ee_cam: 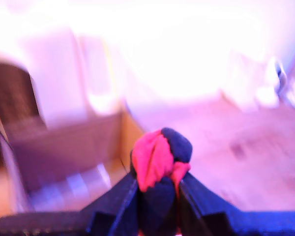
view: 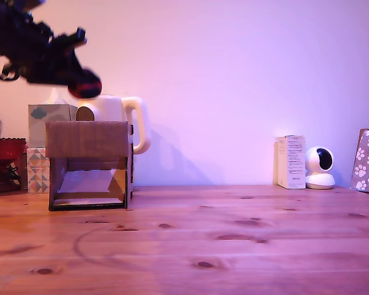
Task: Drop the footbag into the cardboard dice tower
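Observation:
The red and black footbag is squeezed between my dark fingers in the wrist view. In the exterior view my gripper hangs at the upper left, shut on the footbag, above the top of the cardboard dice tower. The tower is a brown box with a plain upper front panel and a lower front opening showing a pale ramp. The wrist view is blurred; the tower's open top lies beside and below the footbag.
Behind the tower stand a cream kettle and patterned tissue boxes. A red bowl sits at the exterior view's far left. A white box, a small white camera and a paw-print bag line the back right of the wooden table.

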Robot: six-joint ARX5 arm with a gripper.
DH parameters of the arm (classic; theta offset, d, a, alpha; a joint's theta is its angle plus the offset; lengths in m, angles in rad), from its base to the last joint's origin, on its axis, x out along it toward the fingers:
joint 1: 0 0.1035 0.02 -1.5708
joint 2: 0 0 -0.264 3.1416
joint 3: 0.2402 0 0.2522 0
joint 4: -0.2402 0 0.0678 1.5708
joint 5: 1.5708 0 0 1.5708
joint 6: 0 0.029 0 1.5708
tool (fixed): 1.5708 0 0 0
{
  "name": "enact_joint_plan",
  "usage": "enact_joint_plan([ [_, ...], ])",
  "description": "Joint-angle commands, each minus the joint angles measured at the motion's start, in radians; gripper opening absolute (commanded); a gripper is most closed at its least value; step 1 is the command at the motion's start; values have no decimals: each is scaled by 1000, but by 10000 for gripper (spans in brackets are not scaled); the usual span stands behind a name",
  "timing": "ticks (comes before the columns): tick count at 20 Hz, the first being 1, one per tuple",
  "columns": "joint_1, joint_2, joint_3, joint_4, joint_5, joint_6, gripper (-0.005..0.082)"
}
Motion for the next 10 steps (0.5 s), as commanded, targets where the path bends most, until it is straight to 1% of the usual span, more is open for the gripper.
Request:
enact_joint_plan([
  [1,-4,16,-12,82,-28,7,128],
  [3,-4,55,3,122,-32,17,128],
  [5,-4,114,48,117,-32,17,128],
  [6,-3,140,76,107,-32,26,128],
  [10,-3,253,234,-30,-35,49,128],
])
